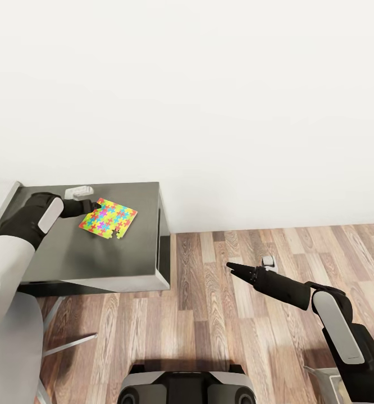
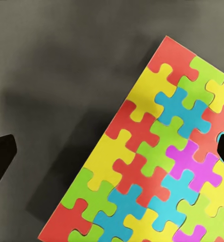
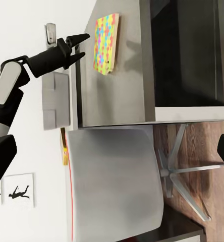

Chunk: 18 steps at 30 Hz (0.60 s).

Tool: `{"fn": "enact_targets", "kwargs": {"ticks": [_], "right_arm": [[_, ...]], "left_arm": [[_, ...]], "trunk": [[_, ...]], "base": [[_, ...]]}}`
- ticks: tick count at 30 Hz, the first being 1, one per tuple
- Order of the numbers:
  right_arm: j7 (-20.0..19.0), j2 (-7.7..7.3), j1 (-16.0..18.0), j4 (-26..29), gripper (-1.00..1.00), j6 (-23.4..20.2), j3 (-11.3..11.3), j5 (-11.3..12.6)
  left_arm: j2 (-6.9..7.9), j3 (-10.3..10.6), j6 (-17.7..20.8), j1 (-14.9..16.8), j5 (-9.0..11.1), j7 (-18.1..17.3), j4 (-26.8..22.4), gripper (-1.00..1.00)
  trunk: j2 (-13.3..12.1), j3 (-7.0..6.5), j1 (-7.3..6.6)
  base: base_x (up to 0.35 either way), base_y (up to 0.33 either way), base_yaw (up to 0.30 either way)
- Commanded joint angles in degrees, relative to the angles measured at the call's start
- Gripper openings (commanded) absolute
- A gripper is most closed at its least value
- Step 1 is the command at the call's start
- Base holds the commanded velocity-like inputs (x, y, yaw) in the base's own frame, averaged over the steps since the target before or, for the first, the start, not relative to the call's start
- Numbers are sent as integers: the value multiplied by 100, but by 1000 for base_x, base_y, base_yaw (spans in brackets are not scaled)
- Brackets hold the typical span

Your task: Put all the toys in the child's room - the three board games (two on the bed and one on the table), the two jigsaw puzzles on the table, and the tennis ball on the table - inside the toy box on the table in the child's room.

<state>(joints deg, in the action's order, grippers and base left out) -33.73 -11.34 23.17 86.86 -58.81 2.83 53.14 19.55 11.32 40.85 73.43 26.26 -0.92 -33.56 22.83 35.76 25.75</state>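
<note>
**Flat on the dark desk: one jigsaw sheet under the left gripper**

Squarely on the dark grey desk top (image 1: 97, 252) lies a thin, flat, square jigsaw puzzle of interlocking yellow, green, pink, blue and orange-red pieces (image 1: 108, 218). It rests toward the back of the top, near the white wall (image 1: 209, 84), with one piece missing from its near edge. In the left wrist view the puzzle (image 2: 162, 166) has one corner pointing across the bare grey surface.

At the puzzle's edge is the left gripper (image 1: 90, 205), black, on an arm with a white forearm sleeve. Its jaws stand apart: in the left wrist view one black fingertip (image 2: 1, 159) sits over bare table beside the sheet and the other shows over the puzzle's far side. The right wrist view sees the same gripper (image 3: 80, 46) from the side, its two fingers spread just beside the sheet (image 3: 106, 44). Whether they touch the puzzle I cannot tell.

Just behind the left gripper, a small pale grey block (image 1: 78, 192) sits on the desk by the wall.

Well apart, the right gripper (image 1: 236, 269) hangs over the wood-plank floor (image 1: 220, 336); its jaws are spread, empty. A pale grey office chair with a star base (image 3: 114, 181) stands before the desk.
</note>
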Motion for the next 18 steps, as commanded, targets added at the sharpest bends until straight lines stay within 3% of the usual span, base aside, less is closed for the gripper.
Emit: {"fn": "enact_targets", "kwargs": {"ticks": [1,18], "right_arm": [[-38,1,4,0,100,-25,7,-31],[-38,1,4,-2,100,-25,7,-31]], "left_arm": [[6,27,14,4,-5,-10,-3,100],[5,18,12,4,11,-79,222,100]], "trunk": [[9,7,3],[9,7,3]], "base": [[0,0,0],[0,0,0]]}}
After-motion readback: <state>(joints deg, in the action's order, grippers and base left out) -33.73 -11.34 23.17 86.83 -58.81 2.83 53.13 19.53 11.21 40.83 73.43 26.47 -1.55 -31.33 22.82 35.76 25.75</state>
